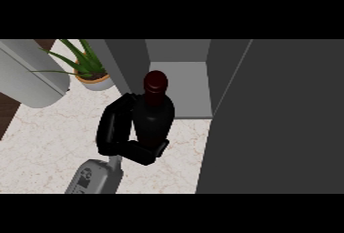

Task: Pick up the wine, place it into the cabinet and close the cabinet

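Head view, looking steeply down: marbled counter top [47, 145] fills the left half, and a dark grey cabinet [128, 63] stands along its far edge. The cabinet is open. Its paler inner shelf [181, 88] shows between the side walls, and its door [275, 127] is swung out as a broad dark panel covering the whole right side of the view.

The wine bottle [154, 118] is just in front of the opening, roughly upright. Its dark red cap [156, 82] overlaps the left part of the shelf, while the dark body sits over the counter just left of the door. Whether its base touches the counter cannot be told, as the hand hides it.

The left hand [113, 129] grasps the bottle. Its black fingers curl round the left side up to the shoulder, and the thumb [149, 152] wraps across the near side of the body. The grey forearm [94, 177] enters from the lower edge, left of centre.

Toward the counter's far-left corner a green spiky plant [84, 61] sits in a small pot [94, 82] just left of the cabinet wall. A pale grey rounded object [27, 75] lies beside it, reaching past the counter's left edge.
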Available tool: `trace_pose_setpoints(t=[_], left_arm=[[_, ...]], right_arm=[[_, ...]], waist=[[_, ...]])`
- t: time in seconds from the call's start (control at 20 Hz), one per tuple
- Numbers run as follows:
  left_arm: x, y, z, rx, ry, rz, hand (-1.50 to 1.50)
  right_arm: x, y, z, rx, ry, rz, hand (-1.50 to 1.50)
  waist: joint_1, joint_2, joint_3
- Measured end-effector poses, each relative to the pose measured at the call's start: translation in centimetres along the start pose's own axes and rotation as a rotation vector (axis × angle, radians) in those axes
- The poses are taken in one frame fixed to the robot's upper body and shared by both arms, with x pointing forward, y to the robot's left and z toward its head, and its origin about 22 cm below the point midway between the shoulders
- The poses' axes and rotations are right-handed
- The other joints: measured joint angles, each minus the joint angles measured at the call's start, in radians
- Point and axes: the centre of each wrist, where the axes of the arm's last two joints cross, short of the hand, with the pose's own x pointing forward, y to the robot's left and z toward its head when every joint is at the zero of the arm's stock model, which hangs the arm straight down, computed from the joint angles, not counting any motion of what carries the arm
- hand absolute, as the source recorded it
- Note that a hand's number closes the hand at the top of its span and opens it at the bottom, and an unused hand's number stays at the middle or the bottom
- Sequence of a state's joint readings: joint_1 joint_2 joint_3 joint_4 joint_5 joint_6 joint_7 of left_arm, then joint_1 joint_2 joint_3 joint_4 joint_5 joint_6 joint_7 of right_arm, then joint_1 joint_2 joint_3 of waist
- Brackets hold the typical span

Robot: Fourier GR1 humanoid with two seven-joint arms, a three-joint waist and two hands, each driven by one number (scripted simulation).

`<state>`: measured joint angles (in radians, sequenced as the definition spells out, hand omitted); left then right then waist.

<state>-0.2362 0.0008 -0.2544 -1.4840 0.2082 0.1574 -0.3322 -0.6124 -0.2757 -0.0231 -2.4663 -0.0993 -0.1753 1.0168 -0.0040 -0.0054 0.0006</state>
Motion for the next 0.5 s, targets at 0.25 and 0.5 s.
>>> trace_pose_setpoints(t=[0.25, 0.5], left_arm=[[3.0, -3.0, -2.5, 0.018, 0.017, -0.008, 1.5], [4.9, -5.0, -5.6, 0.049, 0.043, -0.012, 1.5]], right_arm=[[-0.1, -0.2, 0.1, -0.002, 0.009, -0.001, -1.5], [-0.4, -0.1, 0.2, 0.009, 0.02, -0.003, -1.5]], waist=[[-0.005, 0.0, 0.0], [-0.008, 0.002, 0.0]])
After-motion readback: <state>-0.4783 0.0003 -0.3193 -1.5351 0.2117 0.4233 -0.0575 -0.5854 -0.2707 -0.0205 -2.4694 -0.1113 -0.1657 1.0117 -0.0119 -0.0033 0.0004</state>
